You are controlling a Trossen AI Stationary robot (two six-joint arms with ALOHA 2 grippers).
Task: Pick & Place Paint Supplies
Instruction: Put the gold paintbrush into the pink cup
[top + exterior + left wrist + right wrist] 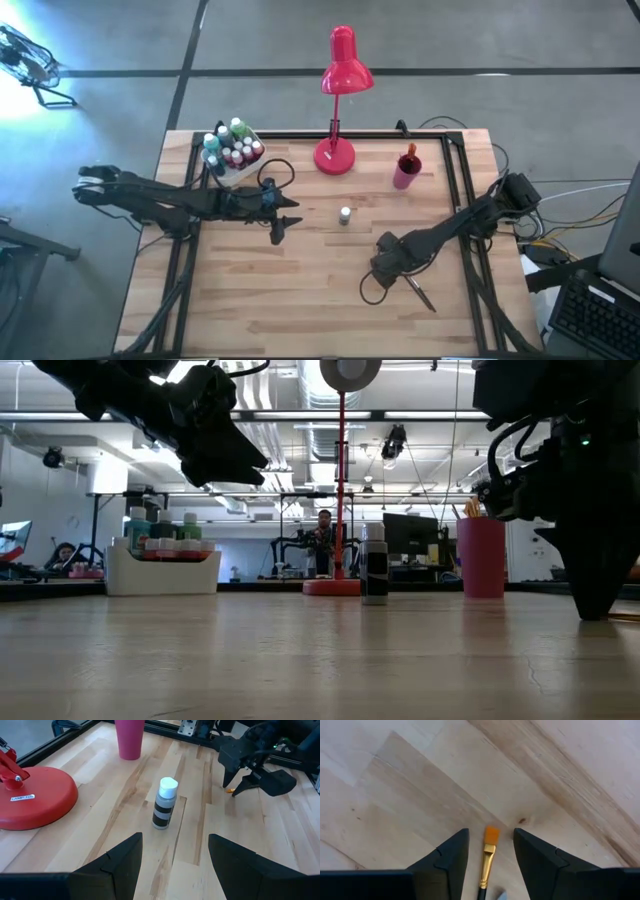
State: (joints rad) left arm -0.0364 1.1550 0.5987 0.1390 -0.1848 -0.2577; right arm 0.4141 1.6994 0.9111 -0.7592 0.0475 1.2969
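Note:
A thin paintbrush (486, 866) with orange bristles lies flat on the wooden table (300, 300), its dark handle (420, 294) toward the near right. My right gripper (490, 831) points down over its bristle end, open, one finger on each side and touching nothing. A white-capped black-and-grey paint bottle (165, 805) stands upright at mid-table. My left gripper (172, 852) hangs open above the table, just left of that bottle. A white tray (232, 160) at the far left holds several paint bottles. A pink cup (405, 172) holds a brush.
A red desk lamp (335, 155) stands at the far middle, its shade (345, 70) reaching beyond the table's far edge. Black frame rails (460, 190) run along the table's sides. People and equipment show in the room behind.

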